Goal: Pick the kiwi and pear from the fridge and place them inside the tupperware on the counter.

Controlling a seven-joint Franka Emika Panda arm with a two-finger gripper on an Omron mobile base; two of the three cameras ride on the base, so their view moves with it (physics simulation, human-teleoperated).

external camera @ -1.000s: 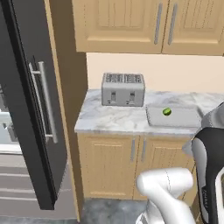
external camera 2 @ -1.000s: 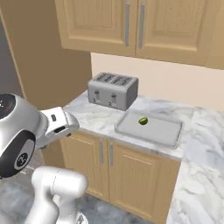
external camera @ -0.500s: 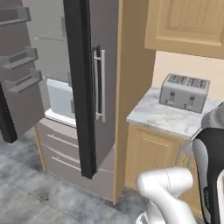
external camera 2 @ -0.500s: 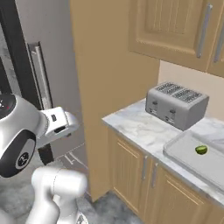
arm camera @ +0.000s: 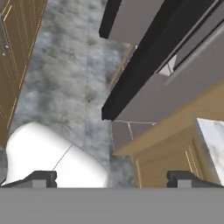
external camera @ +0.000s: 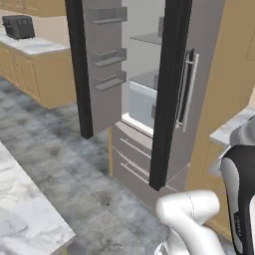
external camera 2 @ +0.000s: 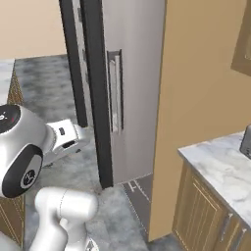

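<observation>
A grey stone-patterned floor is stretching in front of the fridge (external camera: 149, 94), which is standing with both dark doors swung open so that its pale shelves, door bins and translucent drawer are showing. The counter (external camera 2: 220, 169) is sitting just to the right of the fridge, past a tall wooden panel, and a second stretch of cabinets is running along the far wall to the fridge's left. The gripper (arm camera: 111, 177) is pointing down toward the floor near the foot of the fridge, its two fingertips (arm camera: 41, 178) standing wide apart with nothing between them.

Neither the pear nor the kiwi is making itself out on the fridge shelves at this distance, so where the pear is lying cannot be told yet.

The step in hand is likely getting squared up to the open fridge. To do it well, the base should be stopping in front of the opening and clear of the doors' edges, then the hand should be lifting level with the shelves before reaching in.
</observation>
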